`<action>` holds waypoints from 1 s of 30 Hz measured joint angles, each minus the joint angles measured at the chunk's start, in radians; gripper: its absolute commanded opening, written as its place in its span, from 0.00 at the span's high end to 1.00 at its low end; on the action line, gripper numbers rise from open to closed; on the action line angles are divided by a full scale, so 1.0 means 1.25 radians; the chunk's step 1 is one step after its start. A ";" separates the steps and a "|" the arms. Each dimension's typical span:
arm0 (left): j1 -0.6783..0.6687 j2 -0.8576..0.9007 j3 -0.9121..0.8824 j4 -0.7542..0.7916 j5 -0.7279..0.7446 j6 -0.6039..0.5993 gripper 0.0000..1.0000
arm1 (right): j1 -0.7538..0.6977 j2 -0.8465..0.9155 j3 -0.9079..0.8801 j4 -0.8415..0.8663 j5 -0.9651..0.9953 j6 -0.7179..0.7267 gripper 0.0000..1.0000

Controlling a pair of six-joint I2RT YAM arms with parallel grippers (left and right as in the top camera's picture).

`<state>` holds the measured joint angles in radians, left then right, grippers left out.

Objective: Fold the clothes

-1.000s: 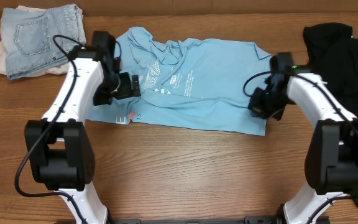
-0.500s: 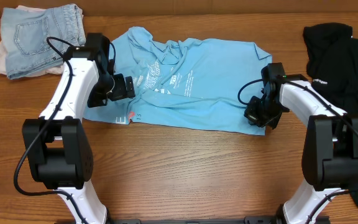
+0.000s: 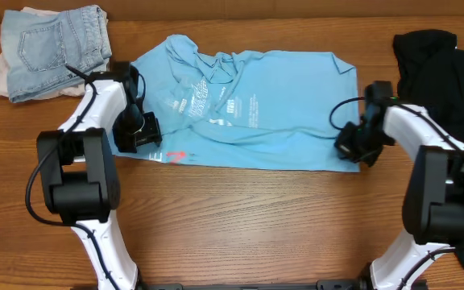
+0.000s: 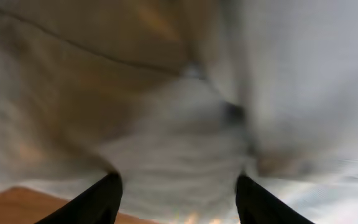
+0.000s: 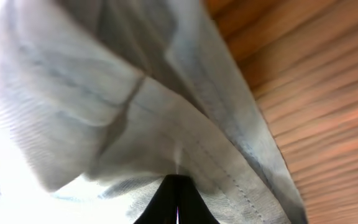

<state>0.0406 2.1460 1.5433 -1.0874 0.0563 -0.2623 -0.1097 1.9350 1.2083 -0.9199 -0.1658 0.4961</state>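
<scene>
The light sky-blue T-shirt [image 3: 264, 121] lies spread across the middle of the table, with white lettering up and a red-orange mark [image 3: 180, 155] near its front left edge. My left gripper [image 3: 139, 135] is at the shirt's front left edge. In the left wrist view its fingers [image 4: 179, 186] stand wide apart with blurred shirt cloth [image 4: 179, 124] between them. My right gripper [image 3: 351, 150] is at the shirt's front right corner. In the right wrist view it [image 5: 179, 180] is shut on the shirt's cloth [image 5: 104, 112]. The black shirt [image 3: 441, 72] lies crumpled at the far right.
Folded light-blue jeans [image 3: 51, 44] lie on a pale pinkish cloth [image 3: 2, 72] at the back left corner. Bare wooden table [image 3: 248, 217] runs along the front, and it also shows beside the shirt hem in the right wrist view [image 5: 316, 93].
My right gripper moved right with the shirt's corner, stretching the shirt flatter. My left gripper moved left and toward the front, from the lettering to the shirt's left edge.
</scene>
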 measured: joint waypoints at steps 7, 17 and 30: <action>0.002 0.000 0.000 -0.001 -0.011 0.004 0.41 | -0.094 0.011 0.023 -0.024 0.020 -0.015 0.96; 0.002 0.000 0.000 -0.001 -0.055 0.006 0.50 | -0.112 0.018 0.040 -0.034 0.047 -0.021 0.96; 0.004 -0.020 0.001 -0.063 -0.271 -0.133 0.61 | -0.114 0.020 0.061 -0.042 0.067 -0.021 0.96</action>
<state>0.0460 2.1216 1.5444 -1.1667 -0.2821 -0.4286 -0.2523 1.9606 1.2842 -0.9726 -0.0818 0.4698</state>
